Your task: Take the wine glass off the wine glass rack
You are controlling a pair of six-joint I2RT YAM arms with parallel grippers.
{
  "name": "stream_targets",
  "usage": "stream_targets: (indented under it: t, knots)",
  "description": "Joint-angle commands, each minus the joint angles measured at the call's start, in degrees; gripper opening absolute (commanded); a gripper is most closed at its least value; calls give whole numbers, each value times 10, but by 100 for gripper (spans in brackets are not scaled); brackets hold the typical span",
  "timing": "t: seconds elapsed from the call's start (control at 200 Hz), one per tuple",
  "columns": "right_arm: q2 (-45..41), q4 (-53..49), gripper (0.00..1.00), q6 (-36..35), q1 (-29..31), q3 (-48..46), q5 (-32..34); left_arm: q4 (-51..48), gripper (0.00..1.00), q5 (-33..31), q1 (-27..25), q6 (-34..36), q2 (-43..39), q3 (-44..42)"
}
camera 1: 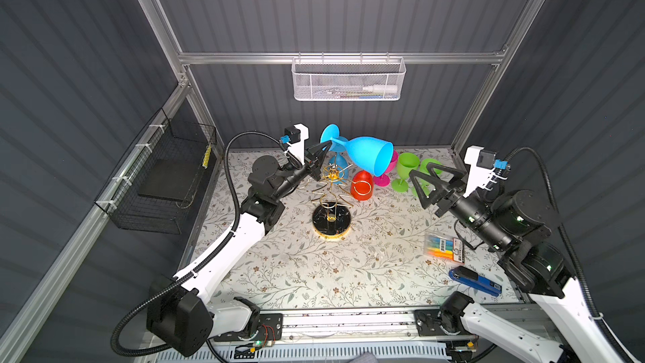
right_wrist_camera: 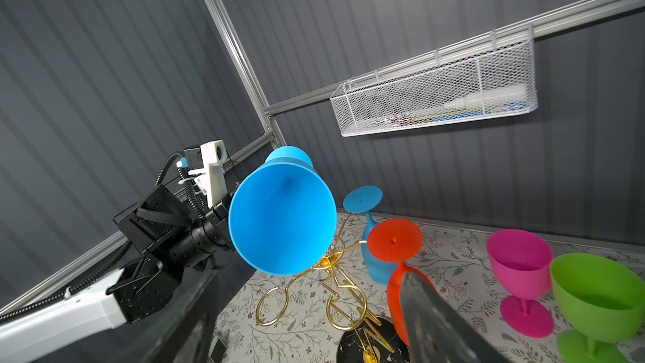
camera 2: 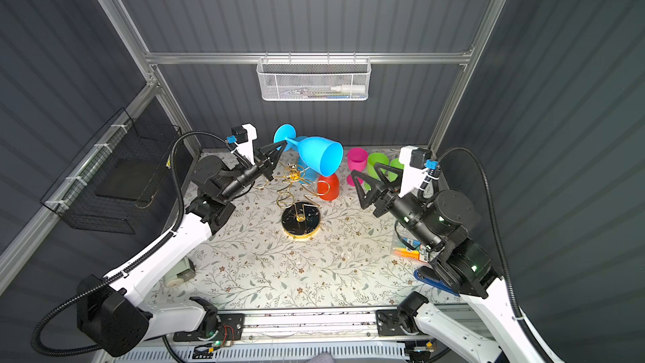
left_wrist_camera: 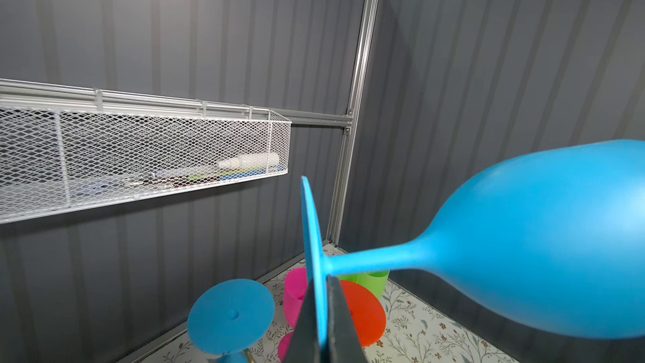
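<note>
The left gripper (camera 1: 327,144) is clamped shut on the foot of the blue wine glass (camera 1: 370,155). In both top views the glass lies tipped on its side in the air, above the top of the gold wine glass rack (camera 1: 331,218) and clear of it. The left wrist view shows the grip itself, with the dark fingers (left_wrist_camera: 340,323) pinching the thin edge of the foot disc. The right wrist view looks straight into the bowl's mouth. It also shows a second blue glass (right_wrist_camera: 363,199) and a red glass (right_wrist_camera: 394,240) hanging upside down on the rack's arms. The right gripper (camera 1: 423,173) stands spread wide and empty near two green glasses, apart from the held glass.
</note>
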Motion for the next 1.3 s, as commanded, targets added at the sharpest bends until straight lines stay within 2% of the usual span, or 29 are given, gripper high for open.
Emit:
stream_targets:
  t: [0.0,0.25,0.335,0.53,0.695,1.016,1.296]
  knots:
    - [32,2,79,19,-3,8,16,35,0,-1,2,-19,-7,-2]
    - [114,1,72,3,-3,66,-12,47,0,-1,2,-22,-6,-9]
    - [136,6,69,-1,-4,82,-22,50,0,16,3,-22,-7,-11]
    - [173,21,61,-3,-7,103,-29,52,0,23,2,-24,-7,-14]
    - [186,35,50,2,-8,105,-37,59,0,22,2,-26,-8,-15]
    - [187,49,18,6,-8,97,-61,67,0,16,3,-26,-5,-23]
    - [184,72,0,30,-9,74,-69,66,0,7,2,-20,-5,-23]
